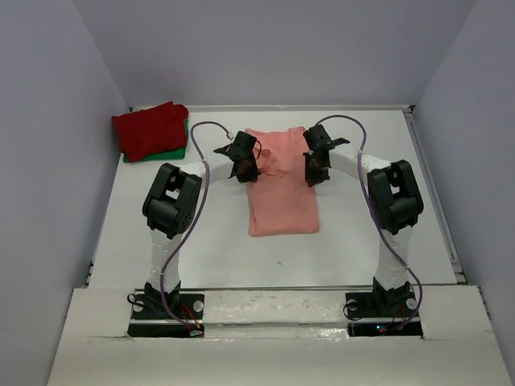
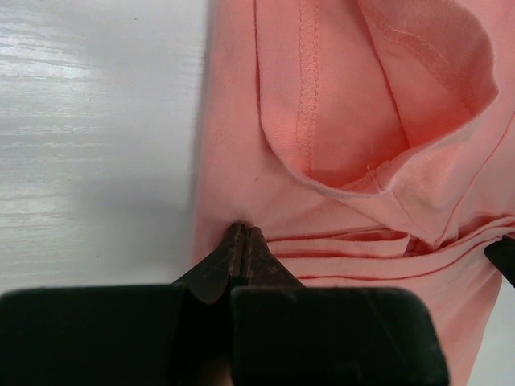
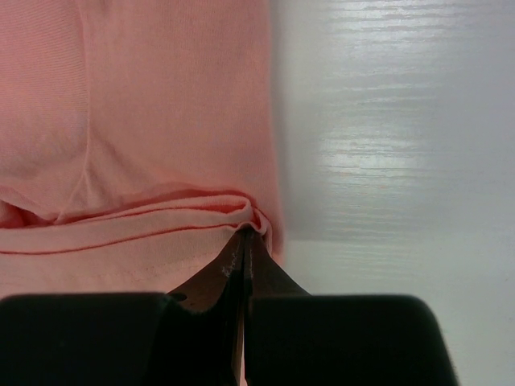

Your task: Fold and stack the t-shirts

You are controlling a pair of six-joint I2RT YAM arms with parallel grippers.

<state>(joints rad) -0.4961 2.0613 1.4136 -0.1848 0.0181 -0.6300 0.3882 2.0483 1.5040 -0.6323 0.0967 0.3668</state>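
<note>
T-shirt (image 1: 282,193), salmon-pink, runs near-to-far, top seemingly farthest.

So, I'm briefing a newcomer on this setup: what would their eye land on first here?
The salmon-pink t-shirt in the middle of the white table is the brightest thing. The left gripper and right gripper each hold one side of it, jaws shut on bunched cloth. Next comes the dark red shirt, folded on top of the green shirt in the far left corner.
</note>
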